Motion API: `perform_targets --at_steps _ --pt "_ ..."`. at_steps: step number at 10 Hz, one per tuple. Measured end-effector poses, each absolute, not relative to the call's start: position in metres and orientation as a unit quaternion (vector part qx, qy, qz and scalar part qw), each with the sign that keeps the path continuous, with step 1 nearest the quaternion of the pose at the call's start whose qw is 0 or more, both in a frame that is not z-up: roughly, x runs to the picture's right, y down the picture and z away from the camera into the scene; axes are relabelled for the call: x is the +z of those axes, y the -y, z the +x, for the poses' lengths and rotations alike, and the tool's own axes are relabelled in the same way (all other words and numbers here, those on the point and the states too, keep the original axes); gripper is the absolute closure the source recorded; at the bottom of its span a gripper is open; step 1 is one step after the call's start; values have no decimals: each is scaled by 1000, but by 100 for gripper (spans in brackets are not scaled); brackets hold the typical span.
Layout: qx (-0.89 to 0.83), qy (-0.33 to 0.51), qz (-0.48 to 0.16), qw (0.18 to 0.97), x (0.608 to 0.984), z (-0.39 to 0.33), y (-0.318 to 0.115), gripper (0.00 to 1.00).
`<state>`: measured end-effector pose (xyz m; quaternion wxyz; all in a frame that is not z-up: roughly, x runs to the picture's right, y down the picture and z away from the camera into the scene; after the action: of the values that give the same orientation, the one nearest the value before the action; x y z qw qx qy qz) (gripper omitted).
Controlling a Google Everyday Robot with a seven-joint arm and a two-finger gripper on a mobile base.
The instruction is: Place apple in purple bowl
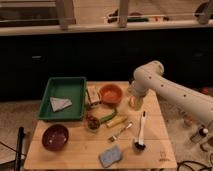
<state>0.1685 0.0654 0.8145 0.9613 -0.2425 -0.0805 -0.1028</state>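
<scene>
The apple (135, 103), small and orange-yellow, sits on the wooden table (75, 155) at its right rear, just right of the orange bowl (111, 93). My gripper (133, 97) hangs from the white arm that reaches in from the right. It is directly over the apple and hides its top. The dark purple bowl (55, 136) stands empty at the table's front left, far from the gripper.
A green tray (70, 85) holding a white cloth (60, 103) fills the rear left. In the middle lie a small box (92, 95), a cup of red bits (92, 121), a yellow corn-like piece (116, 121), a fork (120, 132), a black-and-white brush (141, 131) and a blue sponge (111, 156).
</scene>
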Motion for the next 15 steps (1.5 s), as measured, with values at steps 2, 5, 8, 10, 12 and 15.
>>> perform_targets --at_steps 2,5,8,10,12,15 --pt "-118 77 -240 960 821 171 -63 20" --pt "-167 74 -247 951 838 204 -65 20" --pt "-211 91 -252 940 852 205 -66 20" --pt "-238 114 -253 931 865 207 -69 20" --pt "-245 136 -247 928 877 204 -69 20" --pt "-244 158 -237 927 892 205 -65 20"
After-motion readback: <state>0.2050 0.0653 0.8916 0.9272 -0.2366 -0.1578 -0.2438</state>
